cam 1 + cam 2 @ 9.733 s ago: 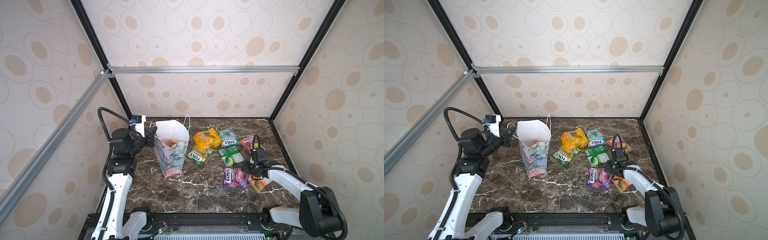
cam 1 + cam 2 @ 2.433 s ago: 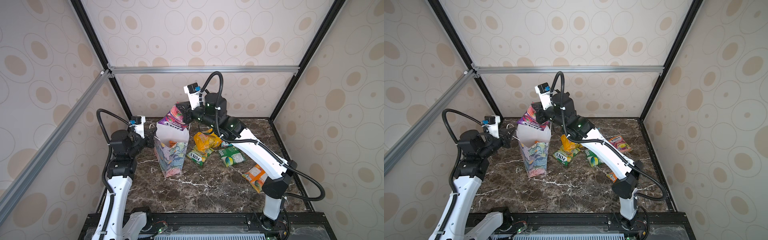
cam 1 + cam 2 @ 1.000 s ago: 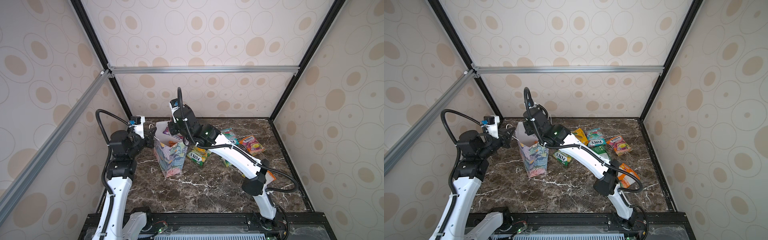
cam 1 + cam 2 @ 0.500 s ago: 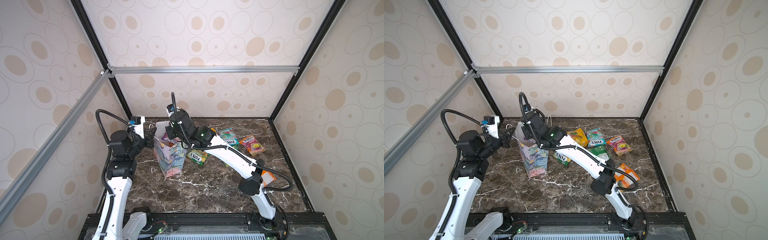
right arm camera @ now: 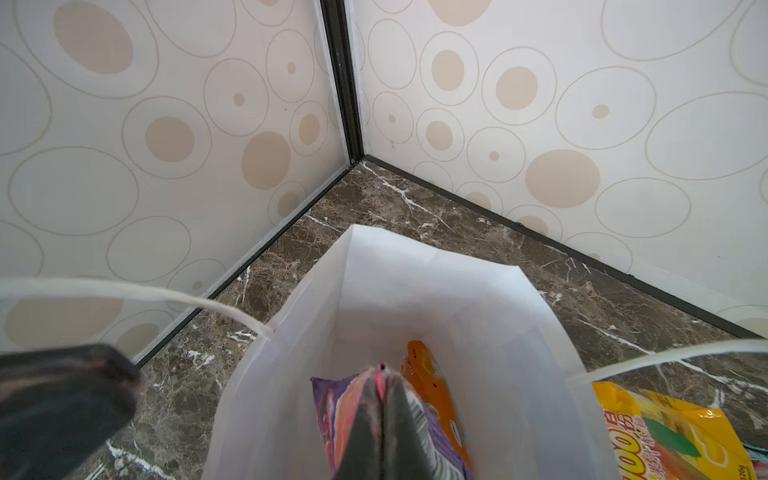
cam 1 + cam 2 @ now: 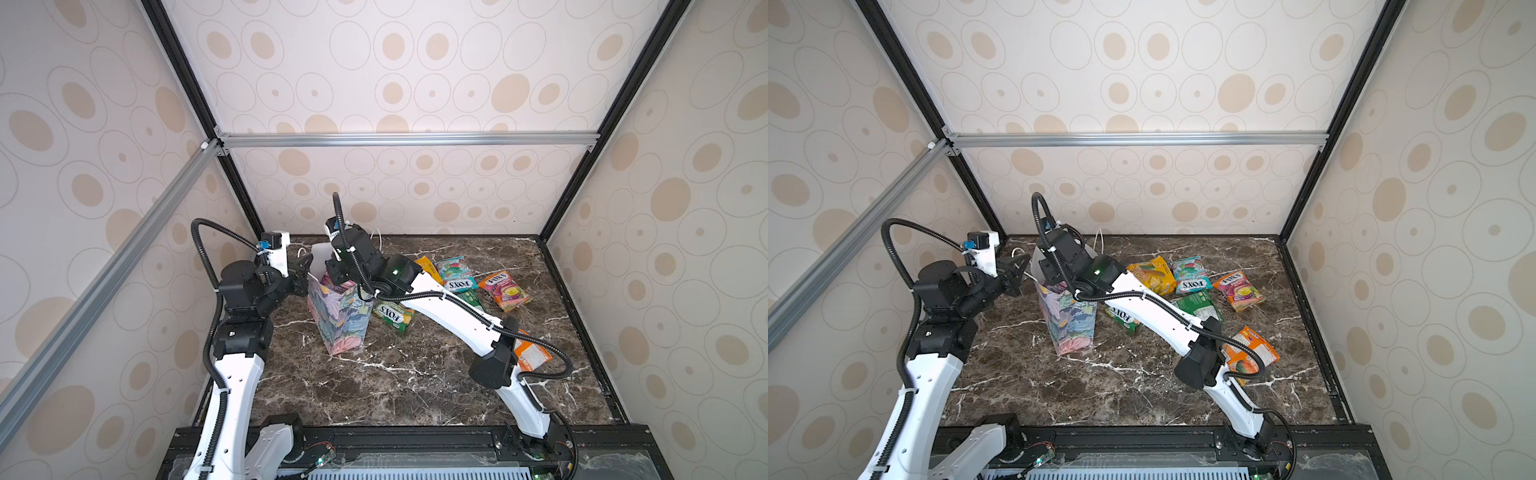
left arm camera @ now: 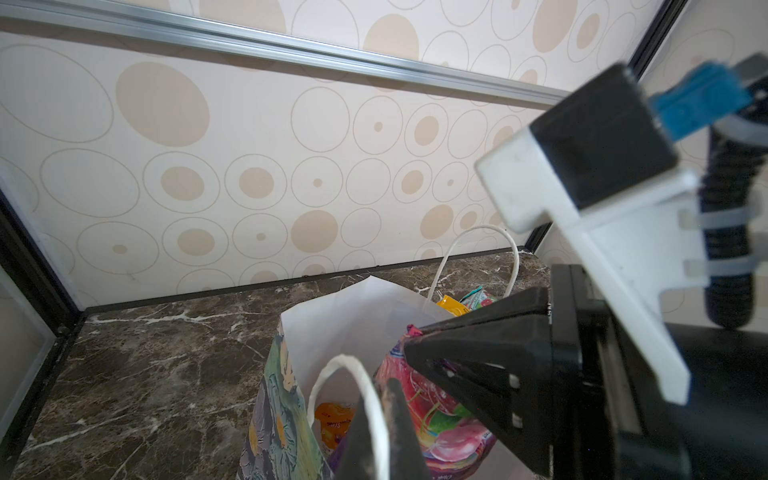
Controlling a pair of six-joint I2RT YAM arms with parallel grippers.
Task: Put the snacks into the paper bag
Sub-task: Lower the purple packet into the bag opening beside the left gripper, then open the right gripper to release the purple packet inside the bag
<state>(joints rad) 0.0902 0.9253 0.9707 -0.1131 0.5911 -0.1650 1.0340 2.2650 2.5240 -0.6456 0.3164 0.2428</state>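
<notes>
Status: right hand (image 5: 380, 374) is down inside the mouth of the paper bag (image 5: 415, 282), fingers pinched closed on the top edge of a purple-pink packet (image 5: 328, 415) that hangs inside the bag. An orange packet (image 5: 428, 374) lies deeper in, beside it. Left hand (image 7: 380, 415) is closed too, clamped on the near cord handle (image 7: 344, 357) (cord runs down between its fingers). Bag stands upright toward the back left of the worktop (image 6: 374, 395).

Six snacks lie loose to the bag's right:
- green FOX'S packet (image 6: 1123, 318), just beside the bag
- yellow packet (image 6: 1152, 274)
- teal packet (image 6: 1190, 276)
- dark green packet (image 6: 1200, 305)
- pink-orange packet (image 6: 1237, 291)
- orange-green packet (image 6: 1252, 351), partly hidden by the right arm's elbow
</notes>
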